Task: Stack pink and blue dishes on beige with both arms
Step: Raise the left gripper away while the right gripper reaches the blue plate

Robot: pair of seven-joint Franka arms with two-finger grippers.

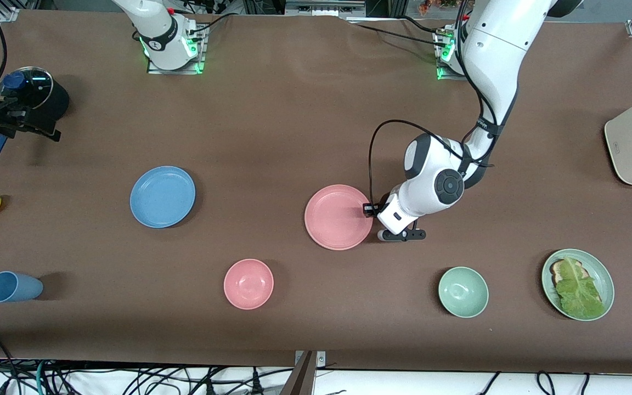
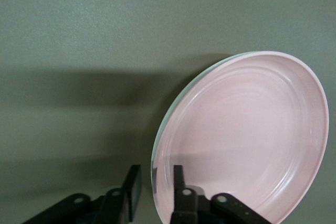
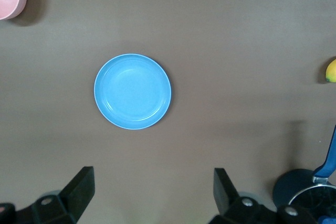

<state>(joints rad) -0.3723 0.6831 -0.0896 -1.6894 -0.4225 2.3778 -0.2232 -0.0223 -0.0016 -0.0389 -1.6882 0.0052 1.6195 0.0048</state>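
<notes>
Front view has the left arm reaching down to the middle of the tabletop, with the left gripper [image 1: 369, 209] right at the rim of the pink plate [image 1: 338, 217], on the side toward the left arm's end. The left wrist view is clearer: the two black fingers [image 2: 178, 182] straddle the plate's edge with a narrow gap, one inside the rim and one outside. I honestly can't tell whether they're actually pinching it. That plate [image 2: 247, 140] looks flat there, throwing a shadow beside it.

The blue plate [image 1: 163, 196] sits flat toward the right arm's end, a little farther from the front camera than the pink one and well apart from it. The right wrist view looks straight down on it [image 3: 133, 91]. The right gripper [image 3: 152, 192] hangs high beside it with fingers spread wide and nothing in them. In the front view that gripper shows at the left edge, by the dark pot; it's just waiting up there.

Other stuff along the tabletop's near edge: a blue cup [image 1: 13, 287] lying on its side, a pink bowl [image 1: 248, 283], a green bowl [image 1: 463, 292], and a green plate with lettuce [image 1: 577, 284]. I can't spot a beige plate in any view.
</notes>
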